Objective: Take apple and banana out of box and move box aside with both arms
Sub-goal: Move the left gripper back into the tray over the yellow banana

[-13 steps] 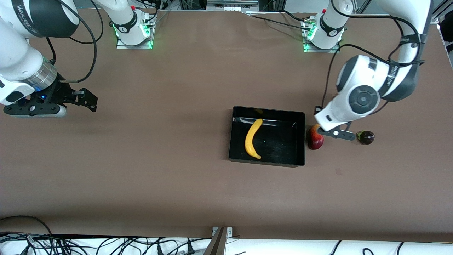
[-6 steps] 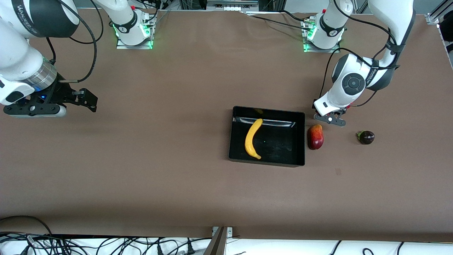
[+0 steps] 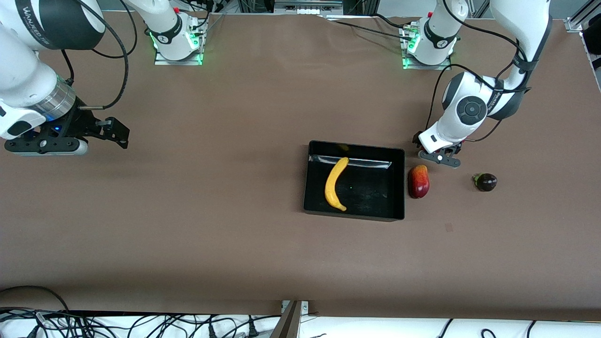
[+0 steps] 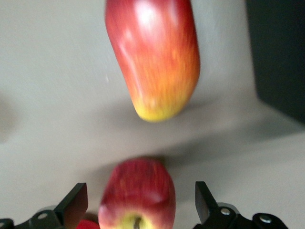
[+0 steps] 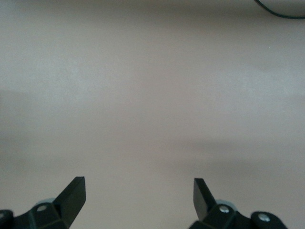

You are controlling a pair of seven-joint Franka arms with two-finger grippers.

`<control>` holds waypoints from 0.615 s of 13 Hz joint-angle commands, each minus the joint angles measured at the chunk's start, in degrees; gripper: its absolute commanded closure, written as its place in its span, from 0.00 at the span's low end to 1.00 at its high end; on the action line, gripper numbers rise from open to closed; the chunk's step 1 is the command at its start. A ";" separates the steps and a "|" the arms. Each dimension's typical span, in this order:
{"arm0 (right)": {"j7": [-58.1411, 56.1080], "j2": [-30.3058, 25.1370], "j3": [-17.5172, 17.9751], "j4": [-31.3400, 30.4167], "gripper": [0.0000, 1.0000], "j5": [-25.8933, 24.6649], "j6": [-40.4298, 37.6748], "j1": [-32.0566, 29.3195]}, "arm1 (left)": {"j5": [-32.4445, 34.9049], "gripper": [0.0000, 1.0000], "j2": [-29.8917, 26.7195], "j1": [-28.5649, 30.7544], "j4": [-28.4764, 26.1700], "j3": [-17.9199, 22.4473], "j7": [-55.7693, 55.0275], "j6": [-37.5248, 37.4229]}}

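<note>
The black box (image 3: 353,216) lies mid-table with the yellow banana (image 3: 335,184) in it. My left gripper (image 3: 438,157) hangs low over the table beside the box's corner toward the left arm's end. In the left wrist view it (image 4: 140,187) is open. The red apple (image 4: 137,198) stands between its fingers (image 4: 76,200) with a gap on each side. The front view hides the apple under the hand. My right gripper (image 3: 46,149) waits open (image 5: 139,185) over bare table at the right arm's end.
A long red fruit with a yellow end (image 3: 418,181) (image 4: 155,57) lies just outside the box wall (image 4: 281,47), nearer the front camera than the left gripper. A small dark purple fruit (image 3: 485,182) sits farther toward the left arm's end.
The left arm swung from over the long red fruit back toward its base and sank lower. Its fingers have let go of the apple. The right arm has not moved.
</note>
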 commanded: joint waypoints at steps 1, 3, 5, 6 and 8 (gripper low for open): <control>0.66 0.33 0.68 0.83 0.00 -0.08 -0.15 -0.69 | 0.36 0.00 -1.98 -0.01 7.86 -5.15 -0.91 -6.70; 0.66 0.33 0.68 0.83 0.00 -0.08 -0.15 -0.69 | 0.01 0.00 0.99 -1.06 21.28 -8.16 -6.17 -20.13; 0.66 0.33 0.59 0.83 0.00 -0.08 -0.15 -0.69 | -2.79 0.00 7.04 -3.86 33.25 -9.57 -9.08 -26.24; 0.66 0.33 0.59 0.83 0.00 -0.08 -0.15 -0.77 | -4.37 0.00 9.77 -5.53 37.39 -9.58 -10.84 -26.43; 0.66 0.33 0.59 0.83 0.00 -0.08 -0.15 -0.77 | -7.80 0.00 16.10 -8.78 43.30 -9.58 -16.27 -25.82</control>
